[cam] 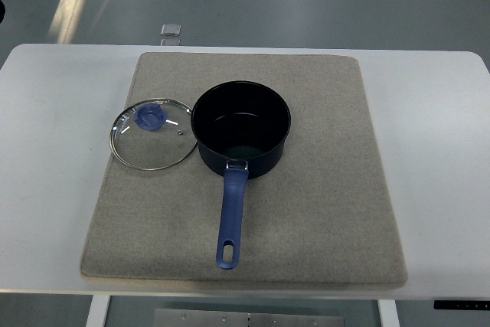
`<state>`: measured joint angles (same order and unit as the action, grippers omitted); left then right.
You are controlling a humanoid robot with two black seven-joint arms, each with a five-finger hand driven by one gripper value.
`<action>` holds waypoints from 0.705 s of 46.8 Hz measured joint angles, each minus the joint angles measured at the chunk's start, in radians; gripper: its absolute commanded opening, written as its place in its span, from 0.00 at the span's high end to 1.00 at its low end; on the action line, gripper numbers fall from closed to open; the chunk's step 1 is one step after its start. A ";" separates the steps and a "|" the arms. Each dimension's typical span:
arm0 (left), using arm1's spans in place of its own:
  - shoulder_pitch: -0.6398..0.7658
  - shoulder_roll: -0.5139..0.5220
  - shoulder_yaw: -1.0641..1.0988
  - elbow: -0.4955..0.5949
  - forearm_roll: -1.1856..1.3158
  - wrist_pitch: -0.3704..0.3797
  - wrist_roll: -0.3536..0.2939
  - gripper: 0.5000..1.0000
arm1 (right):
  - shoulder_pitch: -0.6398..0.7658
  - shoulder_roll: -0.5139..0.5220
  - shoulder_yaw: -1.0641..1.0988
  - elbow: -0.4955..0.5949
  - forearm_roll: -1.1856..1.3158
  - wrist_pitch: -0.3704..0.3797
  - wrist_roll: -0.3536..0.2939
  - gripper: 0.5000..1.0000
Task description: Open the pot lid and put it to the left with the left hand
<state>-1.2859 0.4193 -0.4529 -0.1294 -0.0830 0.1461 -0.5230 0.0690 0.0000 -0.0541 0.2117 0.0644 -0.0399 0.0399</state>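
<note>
A dark blue pot [241,128] stands uncovered in the middle of the beige mat [321,204]. Its blue handle [231,220] points toward the near edge. The glass lid [153,134], with a metal rim and a blue knob [150,119], lies flat on the mat just left of the pot, its edge touching or nearly touching the pot's side. Only a small black bit of the left arm shows in the top view, at its left edge.
The mat lies on a white table [436,151]. A small metal clip [171,30] sits at the table's far edge. Grey floor lies beyond.
</note>
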 measured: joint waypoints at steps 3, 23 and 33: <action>0.018 0.014 -0.003 -0.005 -0.015 -0.005 0.014 0.24 | 0.000 0.000 0.000 0.000 0.000 0.000 0.000 0.17; 0.091 -0.112 0.055 -0.025 0.003 -0.120 0.009 0.26 | 0.000 0.000 0.000 0.000 0.000 0.000 0.000 0.17; 0.189 -0.130 0.111 -0.031 0.021 -0.352 -0.063 0.25 | 0.000 0.000 0.000 0.000 0.000 0.000 0.000 0.17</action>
<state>-1.0964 0.2891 -0.3417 -0.1604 -0.0620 -0.2060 -0.5860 0.0691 0.0000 -0.0538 0.2117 0.0644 -0.0399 0.0399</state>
